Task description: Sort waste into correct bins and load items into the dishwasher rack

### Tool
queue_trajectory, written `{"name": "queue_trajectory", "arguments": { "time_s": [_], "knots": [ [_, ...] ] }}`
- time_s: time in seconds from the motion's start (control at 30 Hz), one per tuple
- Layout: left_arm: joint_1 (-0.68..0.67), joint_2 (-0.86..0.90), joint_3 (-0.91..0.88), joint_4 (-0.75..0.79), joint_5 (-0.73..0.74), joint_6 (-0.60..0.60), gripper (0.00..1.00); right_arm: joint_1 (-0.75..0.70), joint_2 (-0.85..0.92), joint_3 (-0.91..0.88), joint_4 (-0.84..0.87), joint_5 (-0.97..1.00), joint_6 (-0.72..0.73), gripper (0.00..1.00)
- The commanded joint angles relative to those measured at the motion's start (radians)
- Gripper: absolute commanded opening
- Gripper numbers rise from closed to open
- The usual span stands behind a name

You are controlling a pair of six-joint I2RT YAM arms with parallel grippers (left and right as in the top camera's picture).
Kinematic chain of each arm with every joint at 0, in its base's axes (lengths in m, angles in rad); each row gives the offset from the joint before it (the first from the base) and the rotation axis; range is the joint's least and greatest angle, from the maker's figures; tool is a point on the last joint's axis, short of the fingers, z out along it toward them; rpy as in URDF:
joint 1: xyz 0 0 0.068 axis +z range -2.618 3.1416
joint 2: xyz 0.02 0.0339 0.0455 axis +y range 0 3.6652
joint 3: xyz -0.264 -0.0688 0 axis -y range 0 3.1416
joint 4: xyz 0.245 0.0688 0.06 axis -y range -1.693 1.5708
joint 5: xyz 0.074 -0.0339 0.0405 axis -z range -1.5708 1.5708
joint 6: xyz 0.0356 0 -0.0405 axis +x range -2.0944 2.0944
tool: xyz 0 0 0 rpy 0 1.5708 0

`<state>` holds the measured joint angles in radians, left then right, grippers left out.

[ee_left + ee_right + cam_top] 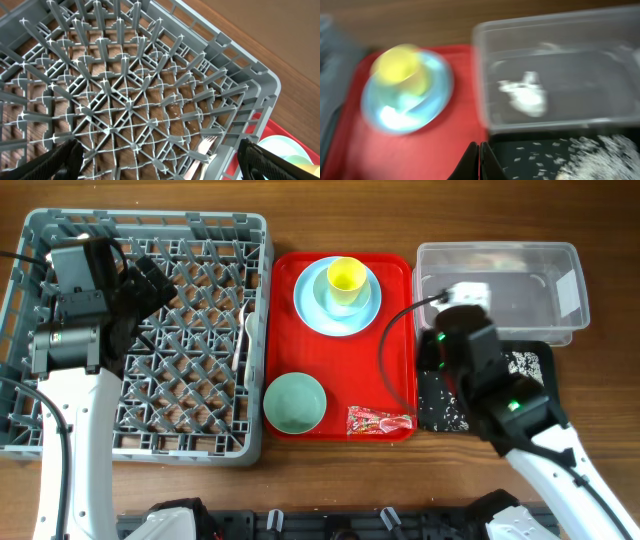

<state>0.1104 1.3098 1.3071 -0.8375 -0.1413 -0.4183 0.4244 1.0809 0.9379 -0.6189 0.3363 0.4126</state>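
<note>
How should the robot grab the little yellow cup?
By its rim, from straight above: one finger inside, one outside. The yellow cup stands upright, mouth up, nested in the light blue bowl.

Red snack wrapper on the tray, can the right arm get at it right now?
Probably yes: the wrapper lies uncovered at the corner of the red tray nearest the right gripper, whose jaws are shut.
</note>
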Motion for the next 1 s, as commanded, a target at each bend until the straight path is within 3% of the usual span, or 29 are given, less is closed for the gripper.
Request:
{"name": "queue_trajectory", "arguments": {
  "time_s": [0.0,0.1,0.13,0.23,0.33,0.4,0.63,0.97],
  "knots": [
    [0.005,0.000,0.006,0.002,-0.006,-0.013,1.00,-0.102,0.051,0.020,0.003,0.033,0.138,0.04],
    [0.005,0.000,0.006,0.002,-0.006,-0.013,1.00,-0.121,0.095,0.019,-0.035,-0.238,0.095,0.04],
    [0.005,0.000,0.006,0.002,-0.006,-0.013,1.00,-0.115,0.116,0.019,-0.048,-0.391,0.019,0.06],
    [0.005,0.000,0.006,0.002,-0.006,-0.013,1.00,-0.080,0.182,0.019,-0.084,-0.683,-0.176,0.26],
    [0.005,0.000,0.006,0.002,-0.006,-0.013,1.00,-0.024,0.251,0.019,-0.194,-0.704,-0.230,0.59],
    [0.005,0.000,0.006,0.002,-0.006,-0.013,1.00,0.002,0.296,0.019,-0.248,-0.678,-0.229,0.69],
    [0.005,0.000,0.006,0.002,-0.006,-0.013,1.00,0.047,0.440,0.018,-0.277,-0.674,-0.088,0.69],
    [0.005,0.000,0.006,0.002,-0.006,-0.013,1.00,0.089,0.572,0.018,-0.235,-0.542,-0.119,0.67]
  ]
}}
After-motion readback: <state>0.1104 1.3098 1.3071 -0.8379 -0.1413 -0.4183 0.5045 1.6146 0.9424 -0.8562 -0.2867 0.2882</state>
